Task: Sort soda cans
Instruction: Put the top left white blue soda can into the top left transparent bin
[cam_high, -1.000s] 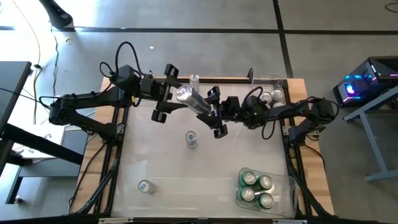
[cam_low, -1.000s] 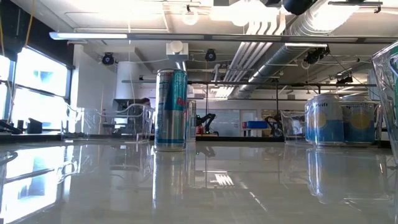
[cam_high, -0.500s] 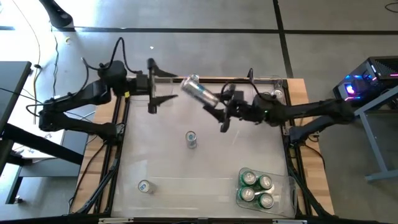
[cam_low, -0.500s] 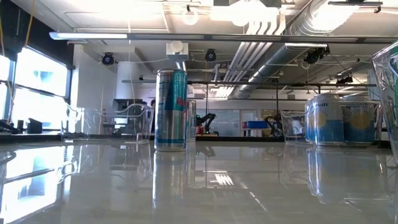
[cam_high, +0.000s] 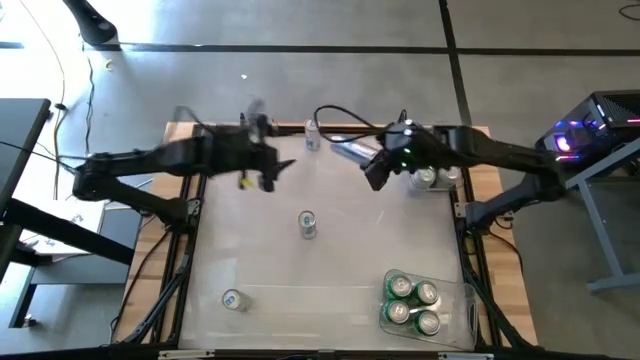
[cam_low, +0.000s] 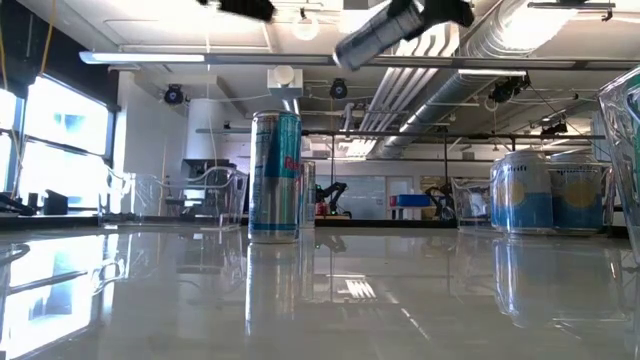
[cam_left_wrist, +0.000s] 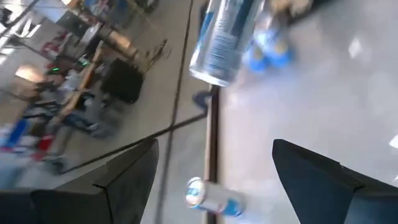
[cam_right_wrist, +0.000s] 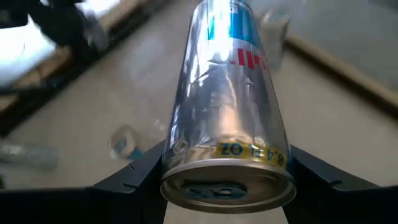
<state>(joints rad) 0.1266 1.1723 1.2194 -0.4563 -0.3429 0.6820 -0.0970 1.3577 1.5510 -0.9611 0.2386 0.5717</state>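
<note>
A silver-and-blue soda can (cam_high: 350, 150) hangs tilted high over the table's far side, with my right gripper (cam_high: 376, 166) shut on it; the low view shows this can (cam_low: 380, 30) at the top. My left gripper (cam_high: 277, 172) stands open and bare to its left, over the far left part, and sees the held can (cam_left_wrist: 221, 40) ahead. A can (cam_high: 308, 225) stands upright mid-table on its base, also plain in the low view (cam_low: 275, 175). Another can (cam_high: 232, 299) stands near left, and one more (cam_high: 313, 133) at the far edge. My right gripper pinches the can's round side (cam_right_wrist: 186, 155) between its two fingers (cam_right_wrist: 134, 177), close to the end nearest the wrist. The can runs on along the fingers, away from the wrist. It is lifted clear of the table and tilted, its free end toward the far left.
A clear bin (cam_high: 462, 300) at the near right holds several green cans (cam_high: 410, 303). Another clear bin (cam_high: 452, 130) at the far right corner holds silver-topped cans (cam_high: 435, 165), right beside my right gripper. The low view shows pale blue cans (cam_low: 520, 190) at the right.
My left gripper has opened and let go of the can, then drawn back toward the table's left and turned. My right gripper has carried the can toward the far right corner, turning it so that its free end points far left; the can stays clear of the table.
</note>
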